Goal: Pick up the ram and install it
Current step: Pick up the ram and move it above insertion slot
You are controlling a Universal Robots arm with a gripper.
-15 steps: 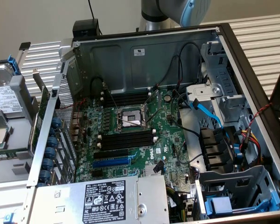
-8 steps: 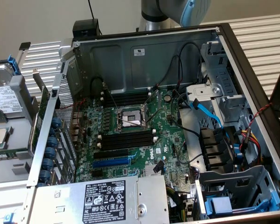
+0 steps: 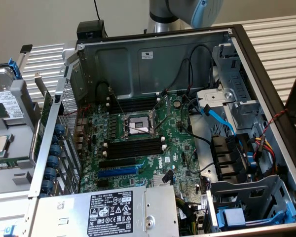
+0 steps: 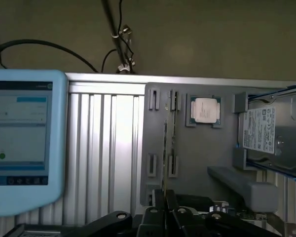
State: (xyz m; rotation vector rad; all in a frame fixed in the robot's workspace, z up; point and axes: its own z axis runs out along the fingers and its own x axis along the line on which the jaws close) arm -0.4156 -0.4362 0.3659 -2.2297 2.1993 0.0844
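The ram [image 4: 165,143] is a long thin green stick standing on edge in the clips of a grey tray [image 4: 197,153], beside a loose processor chip [image 4: 204,109]. My gripper [image 4: 165,197] shows dark in the wrist view, some way back from the tray, its fingertips [image 4: 158,198] closed on another thin ram stick. In the exterior view part of my arm [image 3: 173,11] rises behind the open computer case [image 3: 153,59]. Empty black memory slots [image 3: 134,148] lie beside the processor socket [image 3: 138,124] on the green motherboard [image 3: 175,148].
A hard drive [image 4: 274,133] sits on the tray past the chip. A light-blue screen unit [image 4: 24,143] stands on the ribbed table. Inside the case are a blue expansion slot [image 3: 117,172], a power supply [image 3: 113,212], loose cables [image 3: 222,118] and drive cages [image 3: 246,197].
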